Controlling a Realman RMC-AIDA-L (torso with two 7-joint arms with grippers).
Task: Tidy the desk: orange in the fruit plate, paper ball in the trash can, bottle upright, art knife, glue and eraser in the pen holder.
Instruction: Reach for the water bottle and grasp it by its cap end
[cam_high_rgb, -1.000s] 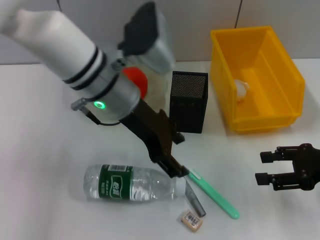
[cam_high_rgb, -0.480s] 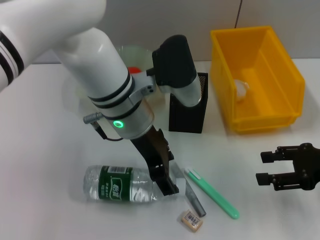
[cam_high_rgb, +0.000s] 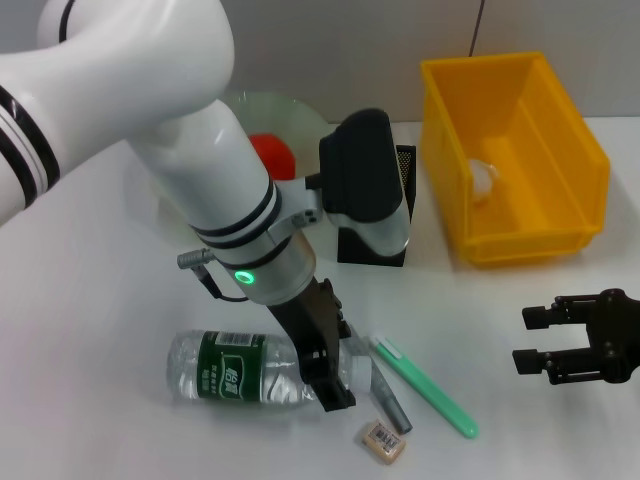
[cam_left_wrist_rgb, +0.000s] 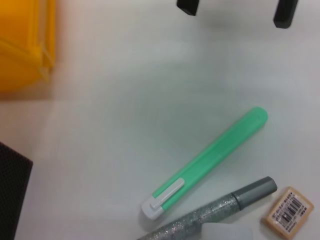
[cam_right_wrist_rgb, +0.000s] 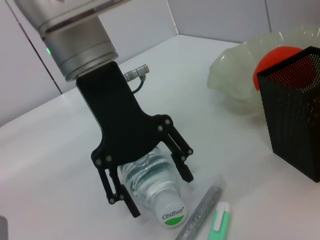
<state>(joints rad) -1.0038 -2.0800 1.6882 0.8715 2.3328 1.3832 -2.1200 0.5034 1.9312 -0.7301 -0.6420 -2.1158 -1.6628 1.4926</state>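
The clear bottle (cam_high_rgb: 235, 368) with its green label lies on its side on the desk (cam_high_rgb: 90, 330). My left gripper (cam_high_rgb: 335, 385) is open and straddles the bottle's neck; in the right wrist view the left gripper (cam_right_wrist_rgb: 162, 195) has a finger on each side, just behind the white cap (cam_right_wrist_rgb: 172, 218). The green art knife (cam_high_rgb: 428, 388), grey glue (cam_high_rgb: 390, 405) and tan eraser (cam_high_rgb: 383, 442) lie beside the cap. The orange (cam_high_rgb: 272, 153) sits in the fruit plate (cam_high_rgb: 250, 105). The paper ball (cam_high_rgb: 483, 178) is in the yellow trash can (cam_high_rgb: 515, 150). My right gripper (cam_high_rgb: 530, 338) hovers open at the right.
The black mesh pen holder (cam_high_rgb: 385, 225) stands behind my left arm, which partly covers it. The left wrist view shows the art knife (cam_left_wrist_rgb: 210, 160), glue (cam_left_wrist_rgb: 215, 215), eraser (cam_left_wrist_rgb: 290, 212) and a corner of the trash can (cam_left_wrist_rgb: 25, 45).
My left gripper has come down and toward the front, from beside the art knife to over the bottle's neck. The right arm has not moved.
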